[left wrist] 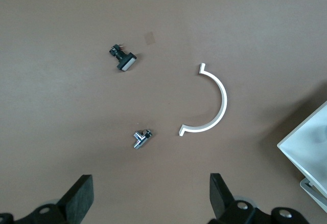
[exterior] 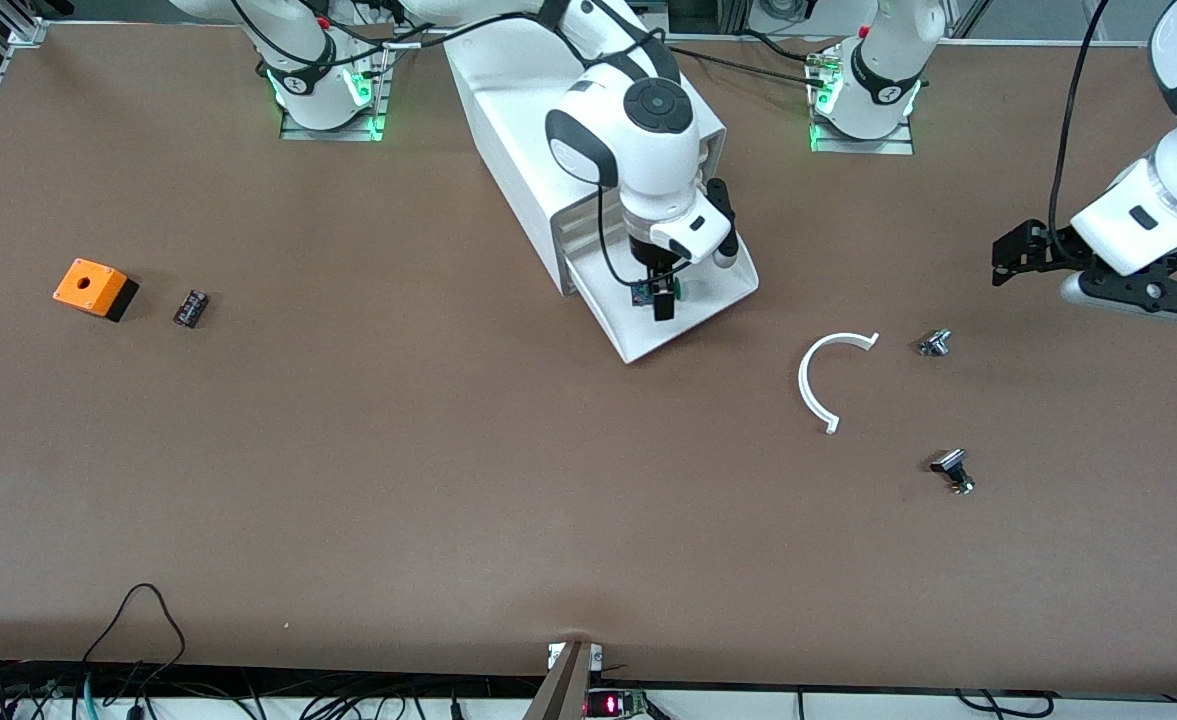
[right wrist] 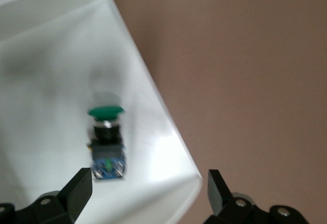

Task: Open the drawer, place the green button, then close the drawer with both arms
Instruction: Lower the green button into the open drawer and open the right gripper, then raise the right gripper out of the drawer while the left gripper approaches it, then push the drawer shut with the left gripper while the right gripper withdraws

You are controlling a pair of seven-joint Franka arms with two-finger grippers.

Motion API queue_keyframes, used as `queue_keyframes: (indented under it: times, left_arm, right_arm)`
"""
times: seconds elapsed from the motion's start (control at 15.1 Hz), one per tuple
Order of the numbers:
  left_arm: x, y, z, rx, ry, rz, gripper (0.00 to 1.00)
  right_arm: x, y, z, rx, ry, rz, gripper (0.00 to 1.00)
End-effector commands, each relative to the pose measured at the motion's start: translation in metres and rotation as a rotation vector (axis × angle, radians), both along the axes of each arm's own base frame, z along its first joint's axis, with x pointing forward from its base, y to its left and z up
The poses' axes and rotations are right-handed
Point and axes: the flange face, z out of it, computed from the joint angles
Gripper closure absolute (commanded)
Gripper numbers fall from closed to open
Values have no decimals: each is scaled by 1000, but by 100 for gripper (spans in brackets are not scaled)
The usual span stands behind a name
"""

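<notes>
The drawer (exterior: 693, 310) stands pulled out of the cabinet (exterior: 538, 130), and the button (right wrist: 106, 143) lies on its white floor, green cap and blue-black body showing, below the right gripper (exterior: 660, 297) and nearer one jaw than the other, touching neither. The right gripper hangs over the open drawer with its jaws spread wide and empty. The left gripper (left wrist: 148, 198) waits with jaws apart over the tabletop (exterior: 448, 480) at the left arm's end, above a white curved strip (left wrist: 212, 104) and two small metal parts (left wrist: 142, 138).

Brown table (exterior: 398, 480): cabinet (exterior: 528, 130), orange box (exterior: 94, 288), white arc (exterior: 828, 378), small metal parts (exterior: 935, 343).
</notes>
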Motion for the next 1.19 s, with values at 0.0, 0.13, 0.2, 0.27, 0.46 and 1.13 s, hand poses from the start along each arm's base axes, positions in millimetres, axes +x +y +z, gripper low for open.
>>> queue_keyframes:
  times: [0.0, 0.13, 0.2, 0.27, 0.46, 1.13]
  left_arm:
    - [24, -18, -57, -11, 107, -40, 0]
    - [22, -42, -70, -52, 141, -57, 0]
    - [25, -56, -80, -61, 145, -51, 0]
    - [32, -64, -97, -107, 143, 34, 0]
    - [40, -117, -168, -155, 113, 244, 0]
    - [-33, -265, -316, -171, 37, 552, 0]
  right_arm:
    - [42, -46, 42, 9, -28, -98, 0]
    - [72, -85, 77, 60, -55, -250, 0]
    - [81, -100, 96, 90, -69, -323, 0]
    - [89, -114, 114, 117, -84, -392, 0]
    - [128, -175, 148, 195, -105, -675, 0]
    - [167, -371, 170, 82, 89, -1626, 0]
